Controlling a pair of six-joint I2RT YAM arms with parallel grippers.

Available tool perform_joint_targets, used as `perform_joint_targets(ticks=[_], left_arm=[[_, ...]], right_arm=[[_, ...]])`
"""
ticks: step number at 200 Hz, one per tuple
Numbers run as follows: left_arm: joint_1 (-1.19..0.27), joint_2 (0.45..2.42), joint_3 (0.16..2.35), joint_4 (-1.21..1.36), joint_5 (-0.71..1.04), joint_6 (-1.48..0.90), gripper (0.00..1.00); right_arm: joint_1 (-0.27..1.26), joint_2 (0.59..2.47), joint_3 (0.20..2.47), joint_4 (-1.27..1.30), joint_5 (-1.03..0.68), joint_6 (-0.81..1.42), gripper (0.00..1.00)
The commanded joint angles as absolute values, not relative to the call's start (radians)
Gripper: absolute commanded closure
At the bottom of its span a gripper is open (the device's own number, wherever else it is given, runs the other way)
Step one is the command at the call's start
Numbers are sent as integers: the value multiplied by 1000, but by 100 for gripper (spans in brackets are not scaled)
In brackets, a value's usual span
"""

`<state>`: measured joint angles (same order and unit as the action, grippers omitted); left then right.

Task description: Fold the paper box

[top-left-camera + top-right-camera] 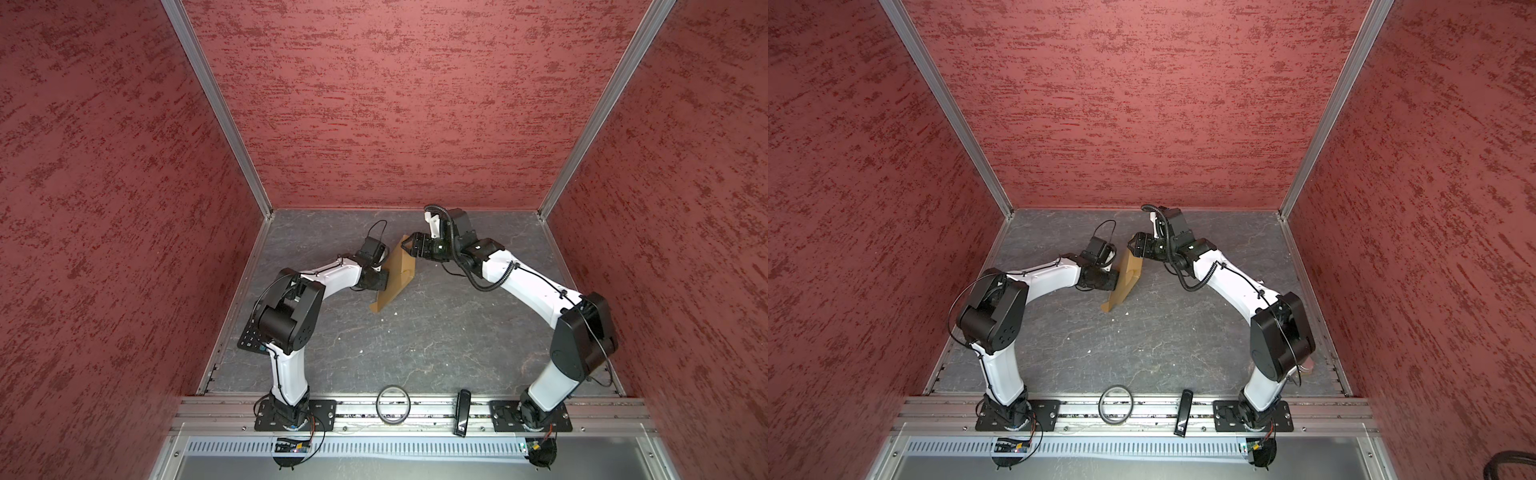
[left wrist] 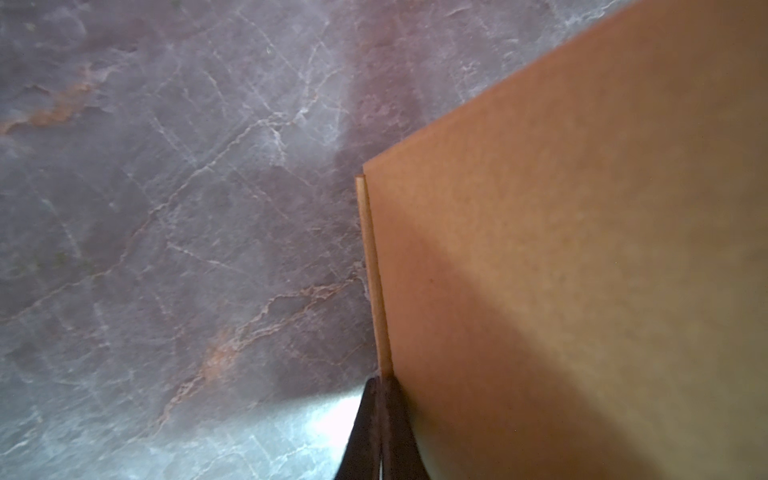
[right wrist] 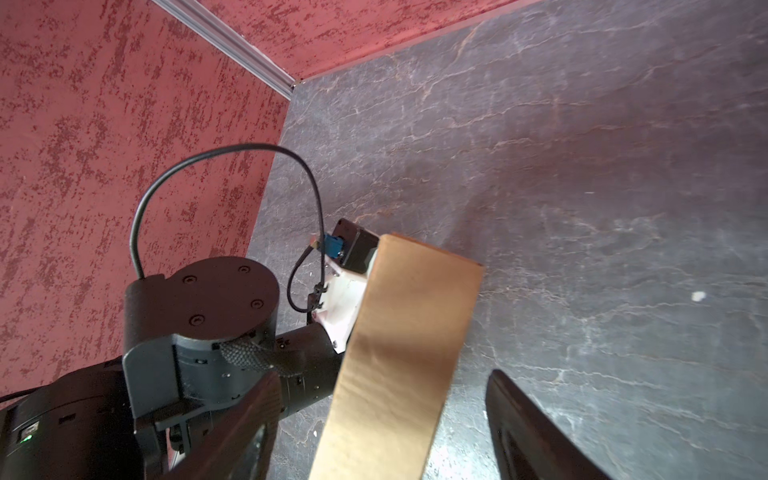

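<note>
Grey veined stone table (image 1: 436,332) lies under the paper box, with a few white crumbs (image 1: 394,314) just nearer than the box and a black object with buttons at the table's left edge.

Paper box (image 1: 398,276): tan corrugated sheet, partly folded, standing tilted on edge. Its near lower corner appears to rest on the table, and its upper end is raised toward the far side. The left wrist view shows two layers lying close together along one edge. No finished box shape yet, so folding is judged to be at an early stage.

Right gripper (image 3: 384,374): at the box's upper far end, jaws spread wide and straddling a narrow flap. There is a clear gap on at least one side, so it has no grip.

Left gripper (image 2: 380,386): at the box's left edge, fingers pinched together on the doubled cardboard edge and holding the sheet up.

Handling (judgement): light. Panels are stiff but hinge readily at the creases, and the face is smooth enough to slip. A hard pinch would likely dent the fluting. Best hold looks to be the flap close to its crease, across the full thickness.
</note>
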<state>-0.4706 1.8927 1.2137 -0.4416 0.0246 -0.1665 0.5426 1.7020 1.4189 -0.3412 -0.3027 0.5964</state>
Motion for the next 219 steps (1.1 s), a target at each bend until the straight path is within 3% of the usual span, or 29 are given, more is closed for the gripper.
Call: perform_joint_targets(ticks=[1, 96, 172, 219], left_arm=[[-476, 1894, 1224, -460, 25, -153, 95], [-488, 1875, 1230, -449, -9, -160, 95], [-502, 1862, 1242, -437, -62, -163, 95], [-516, 1844, 1254, -447, -100, -160, 94]], right_arm=[[558, 1728, 1465, -376, -307, 608, 22], [583, 1802, 1509, -493, -299, 613, 26], [588, 1792, 1495, -525, -312, 650, 41], [589, 1774, 1455, -490, -308, 679, 41]])
